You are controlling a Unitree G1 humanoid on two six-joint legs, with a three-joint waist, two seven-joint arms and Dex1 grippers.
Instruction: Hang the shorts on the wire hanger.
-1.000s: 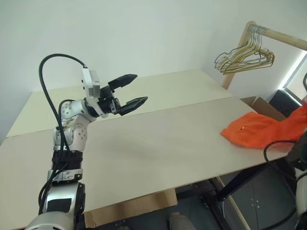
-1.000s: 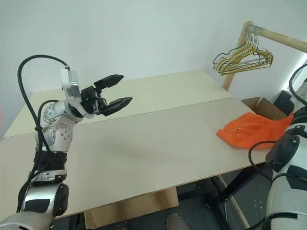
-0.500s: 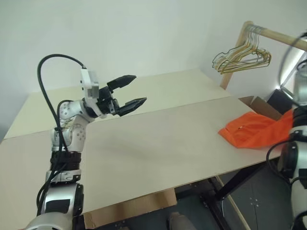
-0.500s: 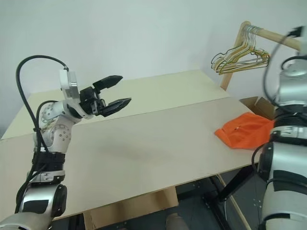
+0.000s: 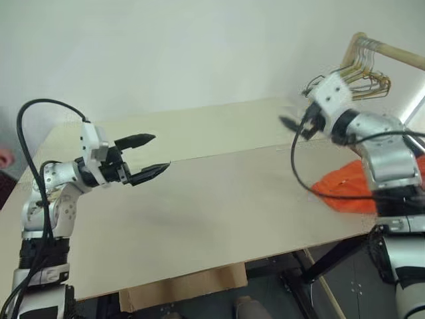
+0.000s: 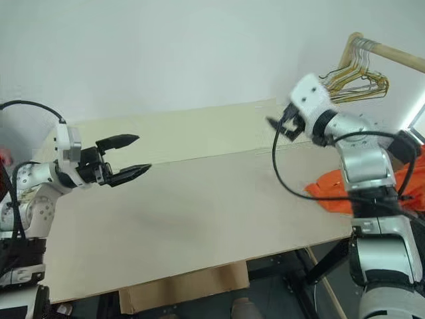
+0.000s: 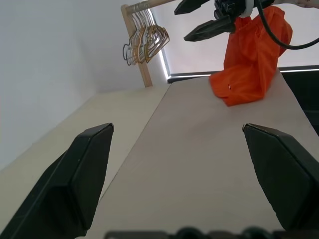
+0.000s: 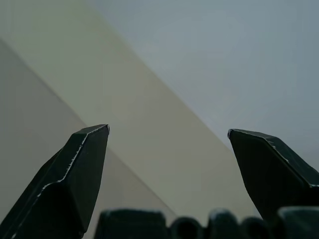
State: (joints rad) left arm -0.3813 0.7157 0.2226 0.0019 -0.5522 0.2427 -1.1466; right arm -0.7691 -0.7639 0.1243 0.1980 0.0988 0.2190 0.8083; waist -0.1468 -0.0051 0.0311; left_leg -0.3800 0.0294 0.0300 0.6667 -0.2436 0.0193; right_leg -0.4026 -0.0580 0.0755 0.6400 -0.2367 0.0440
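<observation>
Your left gripper [image 5: 147, 154] hangs in the air above the left part of the table [image 5: 219, 212], its 2 black fingers spread wide with nothing between them, pointing across the tabletop toward the right. Your right gripper [image 6: 277, 125] is up over the far right part of the table, also spread wide and holding nothing, aimed back toward the left. The shorts [image 5: 348, 189] lie crumpled at the table's right edge, partly hidden behind your right arm and well apart from both grippers. Beyond them, a bunch of hangers [image 5: 362, 73] hangs from a wooden rail [image 5: 388, 52] at the far right. You cannot tell the wire hanger from the others in that bunch.
</observation>
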